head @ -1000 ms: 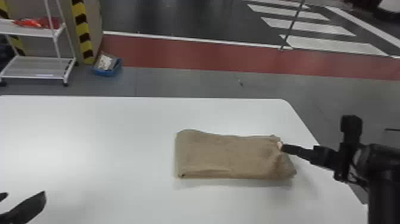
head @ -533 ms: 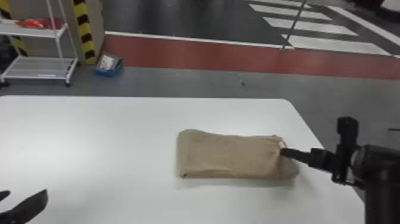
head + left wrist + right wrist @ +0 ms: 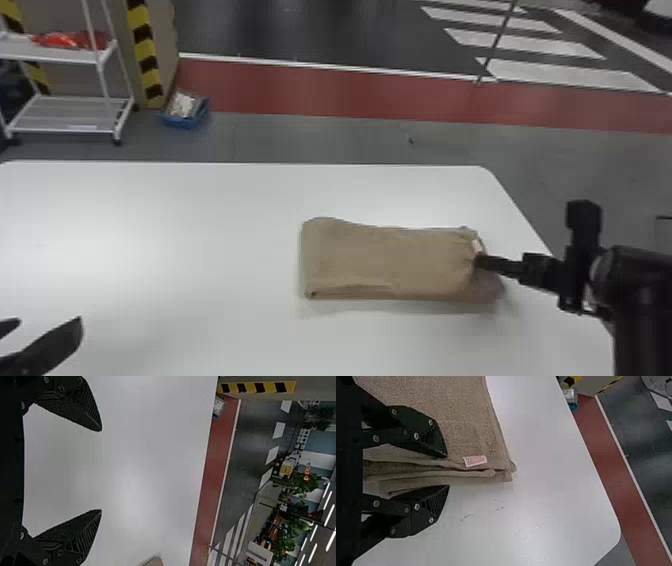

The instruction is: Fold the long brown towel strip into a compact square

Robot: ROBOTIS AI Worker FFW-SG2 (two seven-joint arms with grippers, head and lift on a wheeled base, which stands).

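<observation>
The brown towel lies folded into a flat, wide rectangle on the right half of the white table. At its right end, my right gripper is closing on the edge, and the cloth puckers around the fingertips. In the right wrist view, stacked layers of the towel run between the fingers of my right gripper, beside a small white tag. My left gripper is parked at the head view's lower left corner. Seen from its wrist, the left gripper stands open with nothing between its fingers.
The white table has its rounded far right corner beyond the towel. On the floor behind stand a white shelf cart and a blue bin. A striped post rises beside them.
My right gripper has shifted slightly toward the near side along the towel's right end. The towel's near right corner has moved a little to the right. The left arm looks still.
</observation>
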